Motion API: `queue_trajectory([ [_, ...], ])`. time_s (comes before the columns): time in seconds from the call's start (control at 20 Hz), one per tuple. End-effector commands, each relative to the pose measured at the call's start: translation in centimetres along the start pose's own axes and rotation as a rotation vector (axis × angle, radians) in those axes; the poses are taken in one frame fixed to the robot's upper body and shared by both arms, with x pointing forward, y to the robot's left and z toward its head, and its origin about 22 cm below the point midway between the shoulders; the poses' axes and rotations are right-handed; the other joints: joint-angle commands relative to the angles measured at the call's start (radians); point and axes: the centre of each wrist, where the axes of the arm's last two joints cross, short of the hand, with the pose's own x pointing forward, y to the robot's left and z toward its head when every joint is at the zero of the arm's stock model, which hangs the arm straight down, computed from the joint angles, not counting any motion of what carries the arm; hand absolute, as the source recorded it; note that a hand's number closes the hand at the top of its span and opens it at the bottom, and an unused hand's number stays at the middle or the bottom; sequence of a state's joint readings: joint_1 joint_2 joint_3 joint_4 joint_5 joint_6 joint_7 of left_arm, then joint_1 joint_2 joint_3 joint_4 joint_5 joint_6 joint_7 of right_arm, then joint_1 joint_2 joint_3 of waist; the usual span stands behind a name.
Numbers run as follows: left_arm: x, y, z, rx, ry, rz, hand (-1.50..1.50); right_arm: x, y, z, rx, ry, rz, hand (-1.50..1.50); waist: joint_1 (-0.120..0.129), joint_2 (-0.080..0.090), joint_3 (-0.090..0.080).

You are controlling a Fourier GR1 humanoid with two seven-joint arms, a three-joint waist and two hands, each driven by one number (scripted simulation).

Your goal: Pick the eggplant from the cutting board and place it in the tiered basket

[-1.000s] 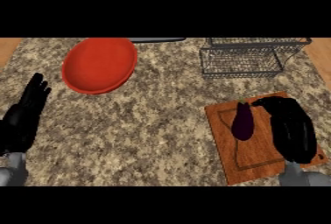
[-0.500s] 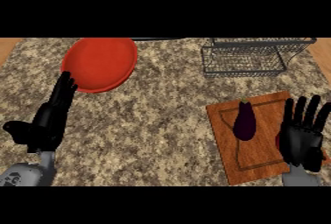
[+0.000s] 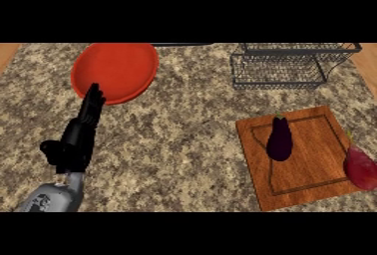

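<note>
A dark purple eggplant [image 3: 280,140] lies lengthwise on the wooden cutting board [image 3: 313,172] at the right, stem pointing away from me. The black wire tiered basket [image 3: 283,67] stands at the back right, beyond the board. My left hand [image 3: 76,142] is at the left of the counter, open, its straight fingers pointing up with their tips at the near rim of the red plate [image 3: 117,67]. It is far from the eggplant and holds nothing. My right hand does not show.
A reddish rounded thing [image 3: 361,167] lies at the board's right edge, partly cut off by the view. The speckled stone counter [image 3: 184,144] stretches between my left hand and the board. A dark bar [image 3: 180,44] runs along the back edge.
My right hand has dropped out of view from beside the board, uncovering the reddish thing. My left hand has shifted right and forward, its fingertips now at the plate's rim.
</note>
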State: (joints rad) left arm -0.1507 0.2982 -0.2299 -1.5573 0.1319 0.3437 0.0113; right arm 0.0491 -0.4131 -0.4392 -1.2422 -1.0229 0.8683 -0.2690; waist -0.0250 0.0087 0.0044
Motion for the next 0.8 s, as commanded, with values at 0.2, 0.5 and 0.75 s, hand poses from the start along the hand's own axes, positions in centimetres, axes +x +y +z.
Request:
queue_trajectory([
  [0.2,-0.3,-1.7,0.4,-0.007,-0.007,-0.012,0.0,11.2,1.0,-3.5,0.238,0.103,0.577,-1.5,0.003,-0.006,0.0],
  [0.5,-0.2,-2.8,0.0,-0.003,-0.012,-0.011,0.0,11.1,2.2,-3.5,0.316,0.181,0.798,-1.5,0.023,-0.007,-0.002],
  [0.75,-1.3,-1.5,-0.4,-0.019,0.019,-0.005,0.0,8.5,2.9,-4.5,0.35,0.21,0.852,-1.5,0.026,-0.007,-0.004],
])
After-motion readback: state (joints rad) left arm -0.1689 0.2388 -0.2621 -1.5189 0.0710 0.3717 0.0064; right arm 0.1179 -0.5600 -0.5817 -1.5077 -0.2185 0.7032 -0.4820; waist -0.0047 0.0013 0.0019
